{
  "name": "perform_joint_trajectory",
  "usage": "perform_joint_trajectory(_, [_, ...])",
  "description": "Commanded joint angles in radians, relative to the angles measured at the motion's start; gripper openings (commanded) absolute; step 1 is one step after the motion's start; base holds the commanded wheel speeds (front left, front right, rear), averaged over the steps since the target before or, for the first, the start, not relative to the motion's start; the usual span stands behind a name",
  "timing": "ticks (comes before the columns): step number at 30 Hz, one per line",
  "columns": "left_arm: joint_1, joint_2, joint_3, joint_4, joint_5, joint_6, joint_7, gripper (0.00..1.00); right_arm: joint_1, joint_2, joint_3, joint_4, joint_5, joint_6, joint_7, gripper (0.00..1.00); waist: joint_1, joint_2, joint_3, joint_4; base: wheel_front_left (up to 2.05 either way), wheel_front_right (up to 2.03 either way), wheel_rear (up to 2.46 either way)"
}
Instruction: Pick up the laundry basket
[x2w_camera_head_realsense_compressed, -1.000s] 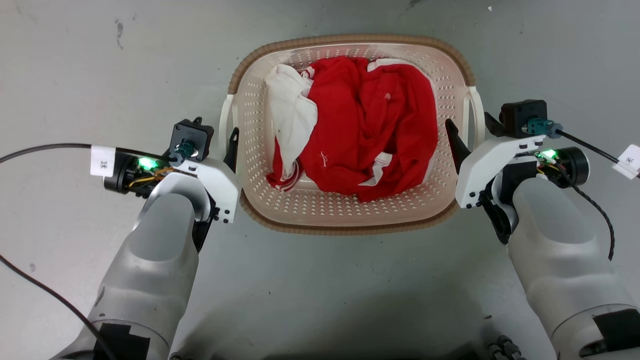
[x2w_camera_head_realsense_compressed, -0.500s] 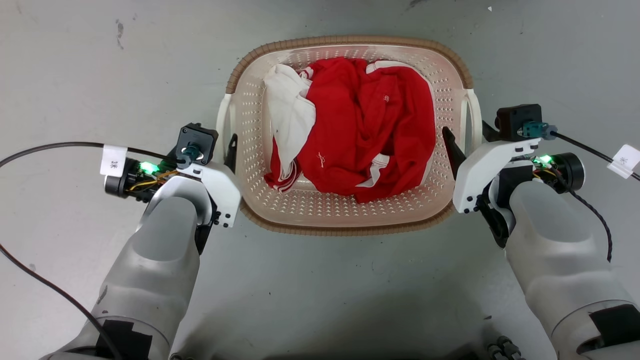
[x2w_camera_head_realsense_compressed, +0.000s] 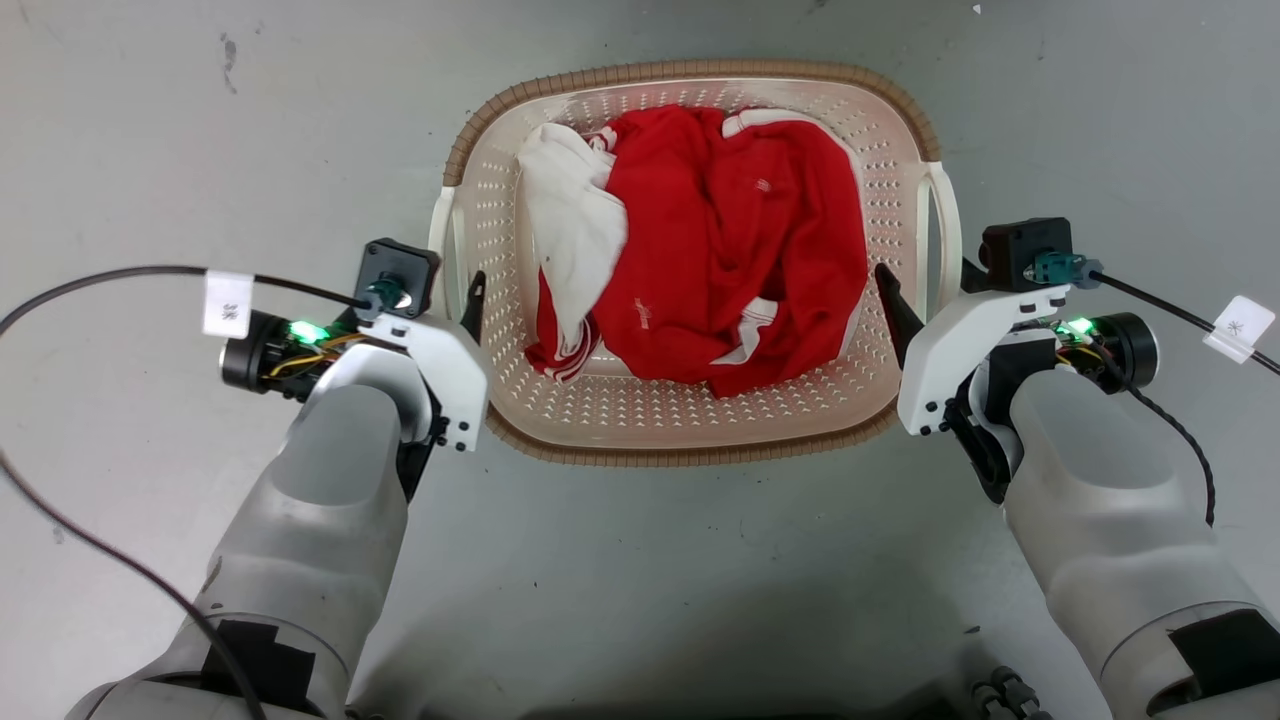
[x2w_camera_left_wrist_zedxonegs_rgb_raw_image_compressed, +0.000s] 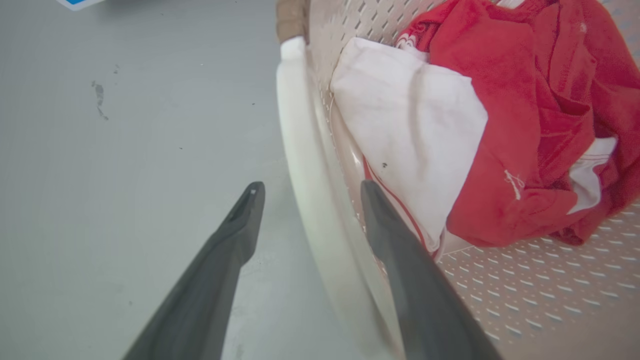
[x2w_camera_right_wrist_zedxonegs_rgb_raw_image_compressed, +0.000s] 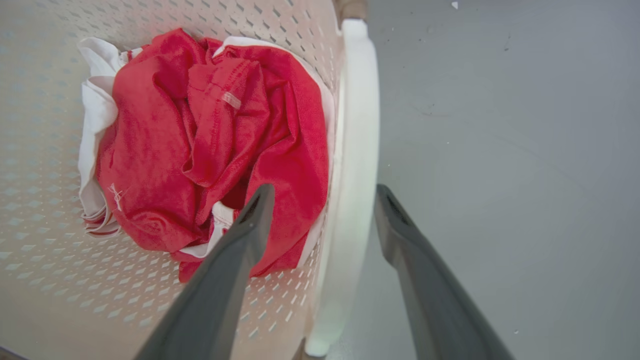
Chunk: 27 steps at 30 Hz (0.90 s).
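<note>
The laundry basket (x2w_camera_head_realsense_compressed: 690, 70) stands on the grey floor, cream and perforated with a brown rim, holding a red garment (x2w_camera_head_realsense_compressed: 730, 260) and a white one (x2w_camera_head_realsense_compressed: 570, 220). My left gripper (x2w_camera_head_realsense_compressed: 455, 290) is open astride the basket's white left handle (x2w_camera_left_wrist_zedxonegs_rgb_raw_image_compressed: 295, 125), one finger outside and one inside the wall. On the other side my right gripper (x2w_camera_head_realsense_compressed: 928, 278) is open astride the white right handle (x2w_camera_right_wrist_zedxonegs_rgb_raw_image_compressed: 357, 125). In the wrist views a gap shows between each handle and the left gripper's (x2w_camera_left_wrist_zedxonegs_rgb_raw_image_compressed: 310, 189) and right gripper's (x2w_camera_right_wrist_zedxonegs_rgb_raw_image_compressed: 322, 192) fingers.
Bare grey floor (x2w_camera_head_realsense_compressed: 640, 580) surrounds the basket. Black cables (x2w_camera_head_realsense_compressed: 110, 280) trail from both wrists, each with a white tag. A blue-and-white corner of something (x2w_camera_left_wrist_zedxonegs_rgb_raw_image_compressed: 75, 2) lies on the floor far off in the left wrist view.
The head view has shifted slightly. Both grippers have closed in sideways on the basket and slid a little toward the view's bottom along the handles. The basket stays on the floor.
</note>
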Motion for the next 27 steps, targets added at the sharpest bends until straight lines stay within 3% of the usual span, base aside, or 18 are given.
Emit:
perform_joint_trajectory(1, [-0.005,0.003,-0.002,0.004,-0.006,-0.004,0.000,1.00,-0.011,0.001,0.007,0.001,0.009,0.000,-0.007,1.00,0.0000,0.0000,-0.002,0.000,0.00,0.00,0.00])
perform_joint_trajectory(7, [-0.012,-0.005,-0.018,0.010,-0.011,-0.014,-0.004,1.00,-0.024,0.000,0.020,0.010,0.030,0.000,-0.011,1.00,0.0000,0.0000,-0.008,-0.003,0.00,0.00,0.00])
perform_joint_trajectory(8, [-0.013,-0.006,-0.020,0.012,-0.013,-0.016,-0.002,0.85,-0.026,0.001,0.019,0.011,0.033,0.000,-0.009,1.00,0.0000,0.0000,-0.007,-0.003,0.00,0.00,0.00])
perform_joint_trajectory(9, [-0.014,-0.007,-0.022,0.014,-0.015,-0.021,0.003,0.37,-0.027,0.001,0.019,0.013,0.035,0.000,-0.005,1.00,0.0000,0.0000,-0.006,-0.003,0.00,0.00,0.00])
perform_joint_trajectory(10, [-0.016,-0.009,-0.025,0.015,-0.017,-0.024,0.007,0.00,-0.028,0.001,0.019,0.016,0.042,0.000,0.003,1.00,0.0000,0.0000,-0.005,-0.002,0.00,0.00,0.00])
perform_joint_trajectory(11, [-0.018,-0.010,-0.028,0.016,-0.019,-0.029,0.009,0.00,-0.031,0.001,0.021,0.018,0.045,0.000,0.006,0.26,0.0000,0.0000,-0.003,-0.002,0.00,0.00,0.00])
perform_joint_trajectory(12, [-0.021,-0.011,-0.031,0.017,-0.022,-0.030,0.011,0.00,-0.034,0.001,0.024,0.019,0.046,0.000,0.008,0.00,0.0000,0.0000,-0.001,-0.001,0.00,0.00,0.00])
perform_joint_trajectory(27, [0.021,-0.012,-0.056,0.026,-0.050,-0.042,0.003,0.00,-0.007,-0.001,0.008,0.041,0.025,0.000,0.009,0.00,0.0000,0.0000,-0.055,0.000,0.00,0.00,0.00])
